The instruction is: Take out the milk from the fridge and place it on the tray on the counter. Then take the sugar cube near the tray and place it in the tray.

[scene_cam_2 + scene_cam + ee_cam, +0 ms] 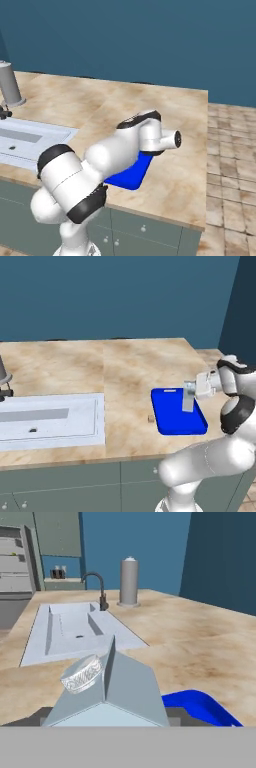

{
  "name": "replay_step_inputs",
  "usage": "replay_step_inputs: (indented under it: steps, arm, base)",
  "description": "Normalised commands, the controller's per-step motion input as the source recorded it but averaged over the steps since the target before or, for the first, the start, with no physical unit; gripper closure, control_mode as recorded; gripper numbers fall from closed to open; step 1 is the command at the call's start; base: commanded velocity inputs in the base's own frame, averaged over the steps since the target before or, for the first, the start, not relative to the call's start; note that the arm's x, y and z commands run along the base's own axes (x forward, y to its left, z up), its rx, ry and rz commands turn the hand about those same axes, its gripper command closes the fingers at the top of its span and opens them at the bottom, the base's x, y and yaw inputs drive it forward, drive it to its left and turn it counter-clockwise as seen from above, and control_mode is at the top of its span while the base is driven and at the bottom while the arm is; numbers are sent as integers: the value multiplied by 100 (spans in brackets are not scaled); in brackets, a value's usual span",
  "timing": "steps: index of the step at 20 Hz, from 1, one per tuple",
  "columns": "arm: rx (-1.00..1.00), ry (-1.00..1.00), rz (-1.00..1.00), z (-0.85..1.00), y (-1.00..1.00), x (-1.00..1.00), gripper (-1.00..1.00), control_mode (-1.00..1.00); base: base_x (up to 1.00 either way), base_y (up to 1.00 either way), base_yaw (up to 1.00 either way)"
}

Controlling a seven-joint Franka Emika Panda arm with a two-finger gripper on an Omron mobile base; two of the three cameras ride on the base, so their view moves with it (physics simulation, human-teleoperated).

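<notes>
While the sugar cube [150, 418] lies on the counter [125, 376] just left of the tray [172, 418], the milk [188, 397] stands upright over the tray's middle, clamped in the gripper [192, 390] reaching from the right.

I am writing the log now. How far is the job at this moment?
Done: the milk is out of the fridge. In hand: the gripper holds it upright over the blue tray, not visibly released. Left: let go, then move the sugar cube, lying on the counter beside the tray, into it.
</notes>
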Motion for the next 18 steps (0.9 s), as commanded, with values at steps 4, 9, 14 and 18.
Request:
replay_step_inputs:
  steps: [4,9,14,18]
  arm:
    - [0,-3,5,-42,-11,20,100,-100]
    - [0,-2,4,-33,-15,31,100,-100]
    - [4,0,6,-26,-26,29,100,-100]
    - [6,0,8,-34,-26,27,100,-100]
  base:
    - [0,0,0]
    - [0,0,0]
    - [0,0,0]
    - [0,0,0]
